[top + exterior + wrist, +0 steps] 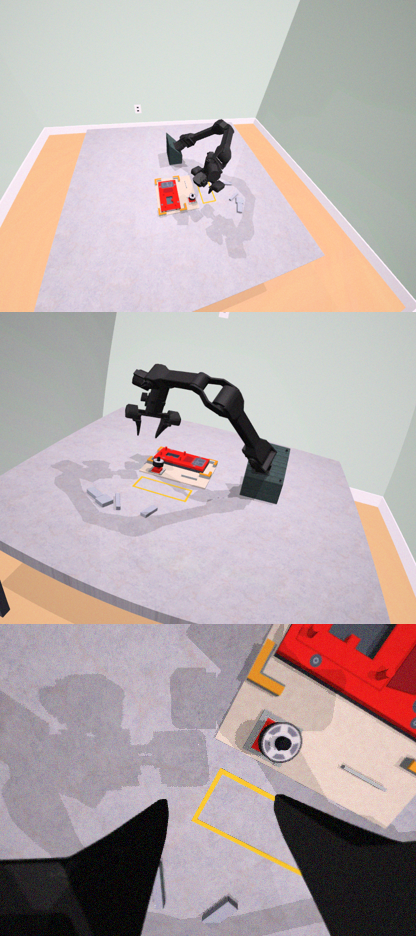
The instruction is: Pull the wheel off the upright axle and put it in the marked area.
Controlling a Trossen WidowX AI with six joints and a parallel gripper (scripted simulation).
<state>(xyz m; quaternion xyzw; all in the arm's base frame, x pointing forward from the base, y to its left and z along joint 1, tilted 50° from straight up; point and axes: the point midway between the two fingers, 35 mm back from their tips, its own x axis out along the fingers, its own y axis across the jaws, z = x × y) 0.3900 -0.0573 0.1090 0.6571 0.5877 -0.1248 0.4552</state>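
The wheel, with a black rim and a pale spoked face, sits on the upright axle, whose black tip shows at its hub. Under it is a small red base on a grey plate. The marked area, a yellow outline, lies on the table beside the board and holds nothing I can see. My gripper is open and empty, pointing down high above the table. In the wrist view the wheel is up and right of the fingertips.
The cream board carries a red panel with pegs, orange corner brackets and a thin grey strip. Several grey blocks lie beyond the marked area. My arm's dark base stands past the board's end.
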